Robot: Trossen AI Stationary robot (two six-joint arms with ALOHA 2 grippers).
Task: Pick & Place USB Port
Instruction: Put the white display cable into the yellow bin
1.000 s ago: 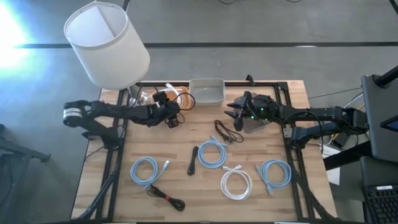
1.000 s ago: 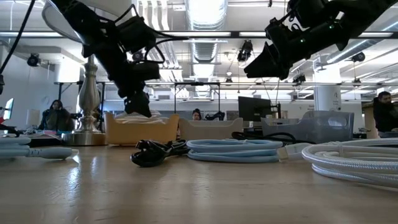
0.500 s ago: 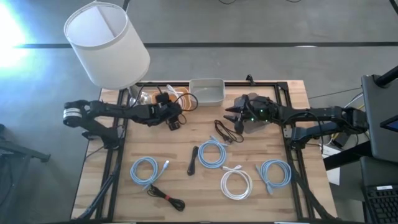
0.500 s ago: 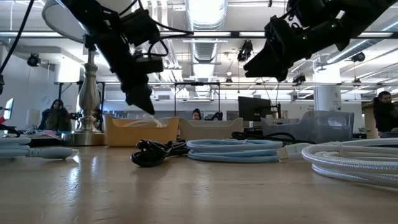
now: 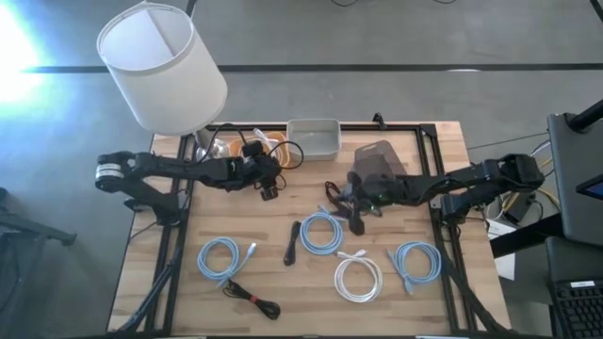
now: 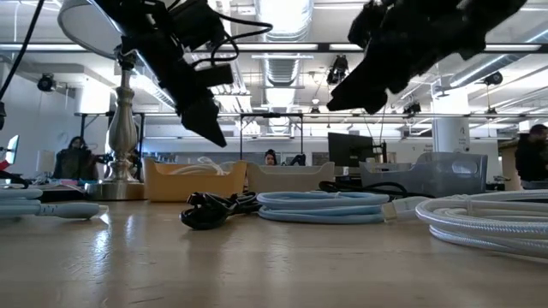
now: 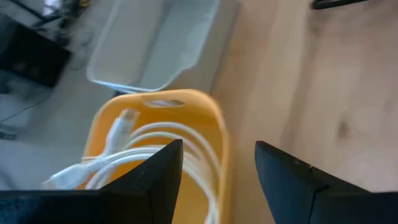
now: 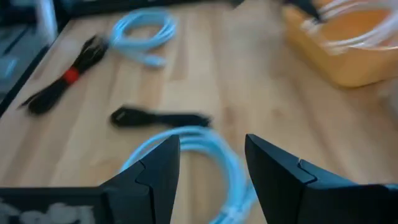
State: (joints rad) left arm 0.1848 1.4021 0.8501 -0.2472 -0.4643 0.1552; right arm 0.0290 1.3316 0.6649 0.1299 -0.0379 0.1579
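Hovering: the left gripper (image 5: 270, 191) is seen left of centre in the high view, just beside the orange bin (image 5: 267, 148), with nothing between its fingers.
Left jaws: they are held apart – in the left wrist view the two dark fingers (image 7: 149, 180) stand wide, and the bin with a white cable (image 7: 134, 155) inside is seen behind them.
Right gripper (image 5: 356, 223): it is placed right of centre in the high view, above the light blue cable coil (image 5: 322, 232) in the middle of the table (image 5: 443, 141).
Right jaws: they are held apart and nothing is gripped – the coil is seen between and beyond the fingers (image 8: 155, 168) in the right wrist view.
Black USB piece (image 5: 293, 243): it lies on the wood at the centre of the high view, just left of the middle coil, not touched by any gripper.
Other cables: more coils are spread along the lower part of the high view, and a black bundle (image 5: 252, 299) lies at the lower left.
Grey tray (image 5: 313, 138): it stands at the upper centre edge of the table, beside the orange bin.
Lamp (image 5: 162, 68): it is seen at the upper left of the high view.
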